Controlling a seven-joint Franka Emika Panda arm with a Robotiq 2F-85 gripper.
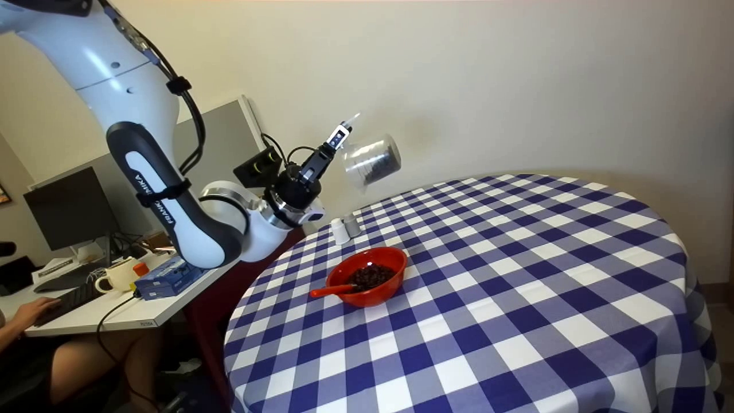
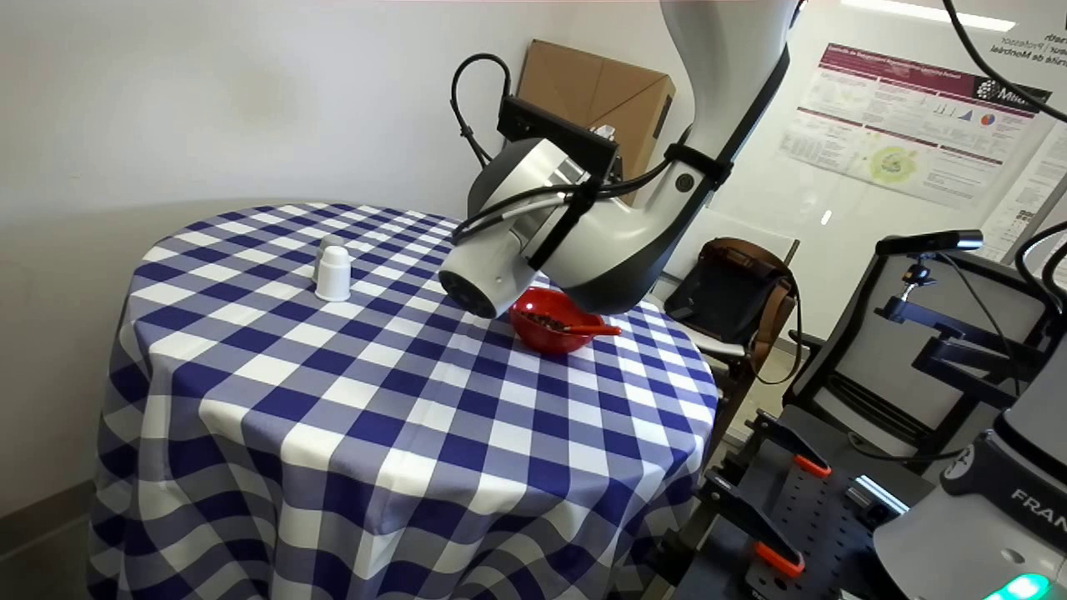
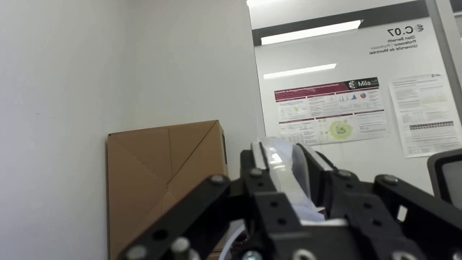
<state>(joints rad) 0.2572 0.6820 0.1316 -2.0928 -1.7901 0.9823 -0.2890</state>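
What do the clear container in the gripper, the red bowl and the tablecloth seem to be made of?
Clear container: likely glossy plastic, see-through with bright reflections; glass can't be ruled out.
Red bowl: probably smooth, shiny plastic, evenly coloured with small highlights; glazed ceramic remains possible.
Tablecloth: apparently matte fabric, hanging in soft folds.

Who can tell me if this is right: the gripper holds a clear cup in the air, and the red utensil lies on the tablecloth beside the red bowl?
Not quite: the red utensil rests in the red bowl, not on the tablecloth, as both exterior views show. The gripper does hold a clear cup in the air.
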